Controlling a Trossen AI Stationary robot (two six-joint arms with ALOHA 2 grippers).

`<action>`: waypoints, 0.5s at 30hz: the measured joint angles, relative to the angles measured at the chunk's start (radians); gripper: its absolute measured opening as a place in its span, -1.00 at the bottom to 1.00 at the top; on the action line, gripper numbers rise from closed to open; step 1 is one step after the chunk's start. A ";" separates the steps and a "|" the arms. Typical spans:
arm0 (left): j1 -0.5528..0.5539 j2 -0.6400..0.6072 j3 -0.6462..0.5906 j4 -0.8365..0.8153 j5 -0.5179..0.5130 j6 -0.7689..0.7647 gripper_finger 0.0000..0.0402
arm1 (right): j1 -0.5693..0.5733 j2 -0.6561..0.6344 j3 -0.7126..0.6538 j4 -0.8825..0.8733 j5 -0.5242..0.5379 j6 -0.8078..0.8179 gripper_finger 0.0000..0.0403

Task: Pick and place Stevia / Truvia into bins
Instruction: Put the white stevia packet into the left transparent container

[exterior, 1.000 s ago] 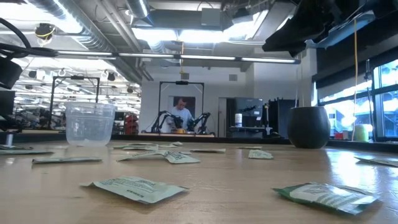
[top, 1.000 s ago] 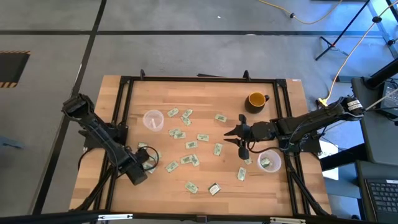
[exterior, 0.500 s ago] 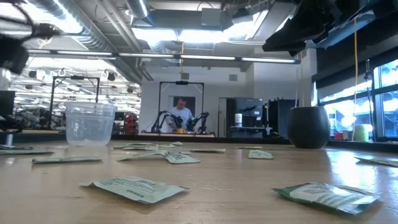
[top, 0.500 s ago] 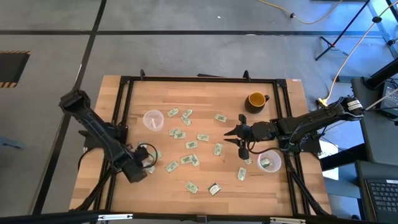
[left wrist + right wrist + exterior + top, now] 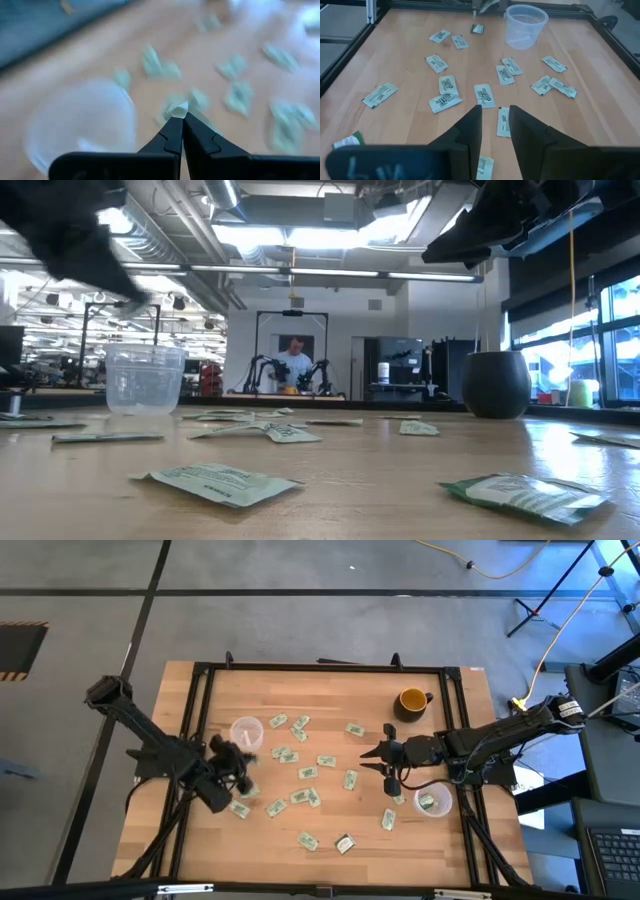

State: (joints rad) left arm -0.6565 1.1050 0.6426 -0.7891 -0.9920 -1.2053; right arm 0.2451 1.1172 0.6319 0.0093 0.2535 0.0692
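While the left tool hangs clenched on a pale paper packet just beside the left clear cup, the step in hand looks like a drop: centre the tips over the round rim before letting go, since thin paper flutters. Other flat green-and-white packets lie scattered on the wooden tabletop. The right tool, released and empty, waits near the right cup, which already holds packets.
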 joint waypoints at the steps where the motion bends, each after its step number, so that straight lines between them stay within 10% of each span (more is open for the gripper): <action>1: 0.024 -0.007 0.000 0.000 -0.024 0.023 -0.98 | 0.000 0.000 0.000 0.000 0.000 0.000 -0.50; 15: 0.303 -0.026 0.000 -0.047 0.046 0.223 -0.98 | 0.000 0.000 0.000 0.000 0.000 -0.004 -0.50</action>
State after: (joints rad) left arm -0.3538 1.0790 0.6430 -0.8357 -0.9462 -0.9820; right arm 0.2451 1.1172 0.6319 0.0093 0.2535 0.0654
